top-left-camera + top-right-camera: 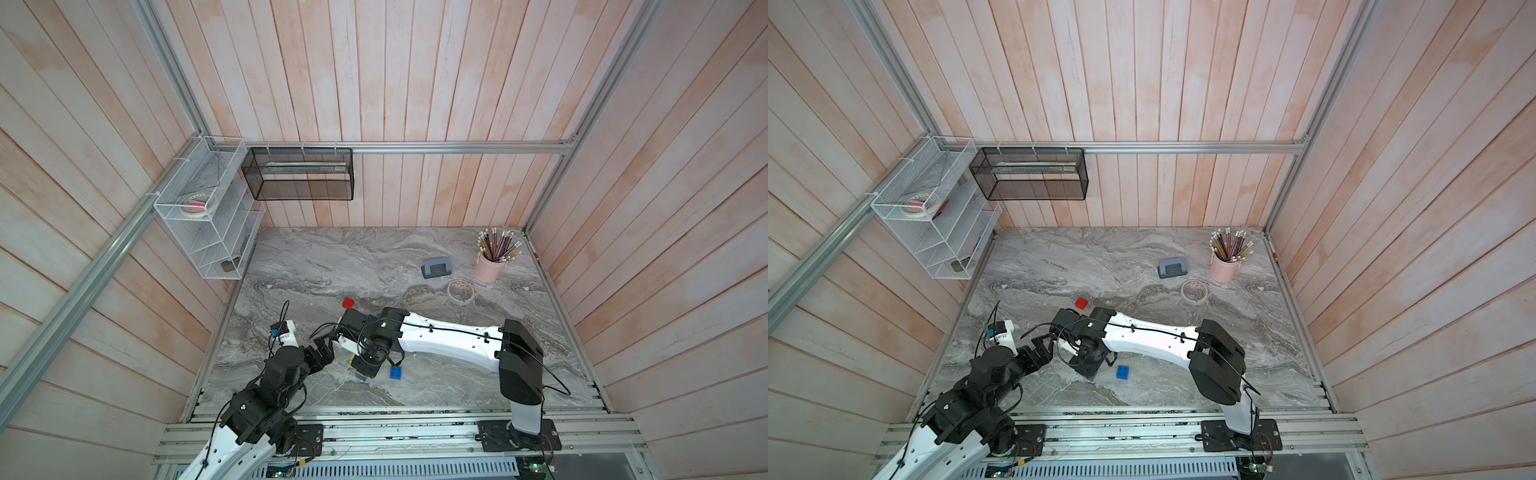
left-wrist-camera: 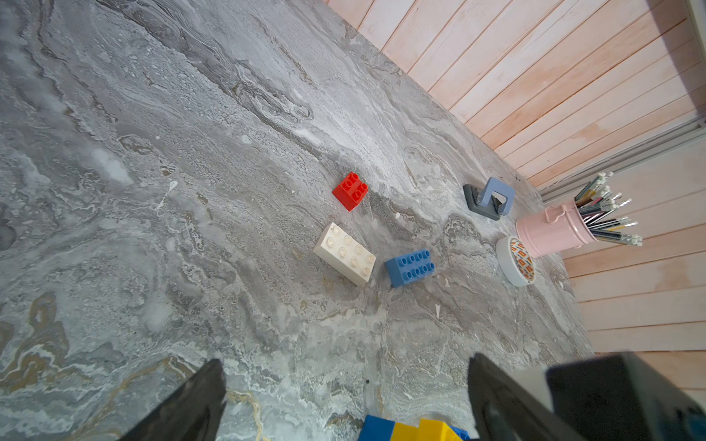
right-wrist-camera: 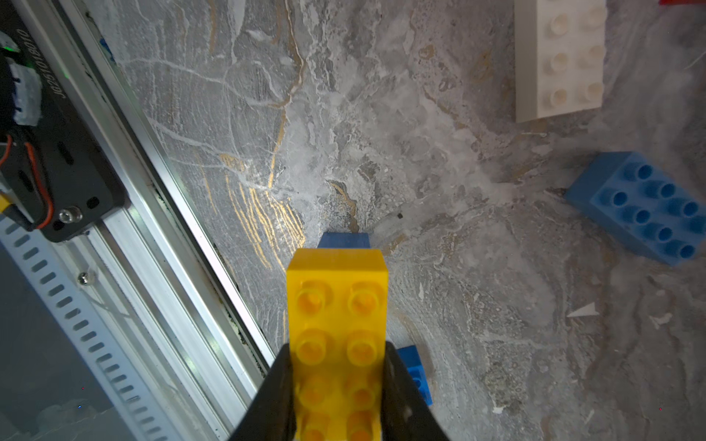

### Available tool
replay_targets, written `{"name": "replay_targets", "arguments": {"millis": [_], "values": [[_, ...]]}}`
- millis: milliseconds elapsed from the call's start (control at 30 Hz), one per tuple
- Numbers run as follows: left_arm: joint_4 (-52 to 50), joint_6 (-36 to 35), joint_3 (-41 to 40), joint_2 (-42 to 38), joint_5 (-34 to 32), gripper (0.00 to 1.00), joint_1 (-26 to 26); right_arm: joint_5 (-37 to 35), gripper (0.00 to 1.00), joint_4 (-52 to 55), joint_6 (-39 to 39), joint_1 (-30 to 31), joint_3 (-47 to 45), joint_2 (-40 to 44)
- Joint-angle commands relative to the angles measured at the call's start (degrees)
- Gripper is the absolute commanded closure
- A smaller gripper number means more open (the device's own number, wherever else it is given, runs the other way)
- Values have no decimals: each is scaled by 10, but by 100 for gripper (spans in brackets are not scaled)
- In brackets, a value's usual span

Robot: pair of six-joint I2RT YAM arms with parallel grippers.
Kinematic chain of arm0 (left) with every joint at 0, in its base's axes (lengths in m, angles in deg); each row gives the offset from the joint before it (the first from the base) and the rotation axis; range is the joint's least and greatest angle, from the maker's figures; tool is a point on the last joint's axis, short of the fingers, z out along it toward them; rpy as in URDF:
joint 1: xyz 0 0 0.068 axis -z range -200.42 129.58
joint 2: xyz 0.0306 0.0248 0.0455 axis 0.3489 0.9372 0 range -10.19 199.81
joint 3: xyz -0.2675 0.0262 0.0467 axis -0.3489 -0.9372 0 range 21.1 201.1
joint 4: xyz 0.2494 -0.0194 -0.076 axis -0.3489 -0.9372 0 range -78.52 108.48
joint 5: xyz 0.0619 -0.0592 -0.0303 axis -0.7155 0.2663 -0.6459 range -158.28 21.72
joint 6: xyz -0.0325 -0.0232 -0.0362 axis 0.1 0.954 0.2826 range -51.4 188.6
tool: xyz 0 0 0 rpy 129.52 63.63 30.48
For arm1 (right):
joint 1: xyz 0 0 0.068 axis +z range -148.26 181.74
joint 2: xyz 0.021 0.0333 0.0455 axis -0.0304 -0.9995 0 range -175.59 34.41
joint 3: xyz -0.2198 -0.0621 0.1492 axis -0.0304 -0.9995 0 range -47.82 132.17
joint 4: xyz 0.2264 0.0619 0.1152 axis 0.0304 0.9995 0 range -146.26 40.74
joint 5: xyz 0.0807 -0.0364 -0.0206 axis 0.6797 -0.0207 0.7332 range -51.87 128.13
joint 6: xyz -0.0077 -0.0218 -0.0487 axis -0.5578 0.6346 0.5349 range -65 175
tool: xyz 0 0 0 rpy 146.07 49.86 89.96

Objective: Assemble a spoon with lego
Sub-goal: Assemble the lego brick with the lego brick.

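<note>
Low and left of centre in both top views, the right gripper (image 1: 365, 370) covers nearly all of what it holds; we make out only scraps of yellow and blue under it. Its wrist view tells more: the two black fingers (image 3: 275, 393) are clamped on the sides of one long yellow brick (image 3: 336, 305), whose near end runs out of frame. Past its far end one blue brick (image 3: 345, 240) peeks out lower down; whether the two are joined we cannot tell. One small blue brick (image 3: 414, 372) lies just beside a finger, half hidden by it. Farther off we count one white brick (image 3: 559, 57) and one long blue brick (image 3: 645, 206), both cut by the frame edge. The spoon is not yet built; the lego lies in pieces around this gripper.

We see the white and long blue bricks whole in the left wrist view, with one red brick (image 2: 350, 191) near them. The left gripper (image 2: 345, 362) has its jaws spread wide. From above, the right arm (image 1: 440, 336) hides the white brick. Toward the upper right of the marble table (image 1: 332, 257) stand one grey-blue hole punch (image 1: 437, 269), one tape roll (image 1: 460, 292) and one pink cup (image 1: 486, 270) of pencils, too fine to count.
</note>
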Motion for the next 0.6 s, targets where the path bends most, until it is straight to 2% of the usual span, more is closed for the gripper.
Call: {"name": "replay_targets", "arguments": {"millis": [0,267,567], "values": [[9,0,16,-4,0,0,3,44,94,29,4,-14,-5,-35],[10,-2,16,-4,0,0,3,23,95,84,-9,-6,40,-66],[11,-4,15,-6,3,0,4,-10,97,111,-21,21,52,-101]]}}
